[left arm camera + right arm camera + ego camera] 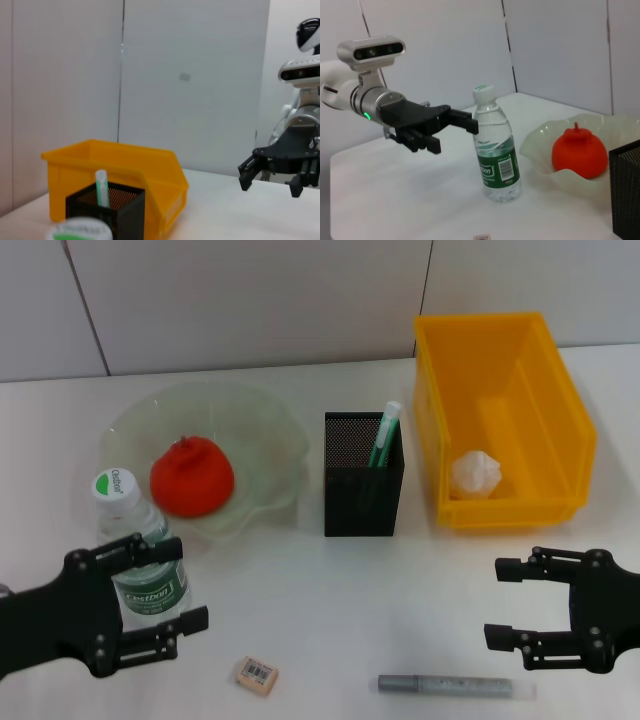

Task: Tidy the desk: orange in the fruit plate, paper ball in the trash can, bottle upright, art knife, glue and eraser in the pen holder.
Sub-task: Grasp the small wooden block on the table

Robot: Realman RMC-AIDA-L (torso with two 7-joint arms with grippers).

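Note:
The bottle (140,540) stands upright at the front left, its cap also low in the left wrist view (80,231). My left gripper (190,585) is open with both fingers in front of the bottle; the right wrist view shows it beside the bottle (496,155). The orange (192,477) lies in the fruit plate (270,430). The paper ball (478,472) lies in the trash can (560,430). A green-white glue stick (385,435) stands in the pen holder (362,505). The eraser (256,675) and grey art knife (455,685) lie at the front. My right gripper (495,601) is open and empty above the art knife.
The white table (330,580) runs back to a pale panelled wall. The pen holder stands between the fruit plate and the trash can. Bare table lies between my two grippers and in front of the pen holder.

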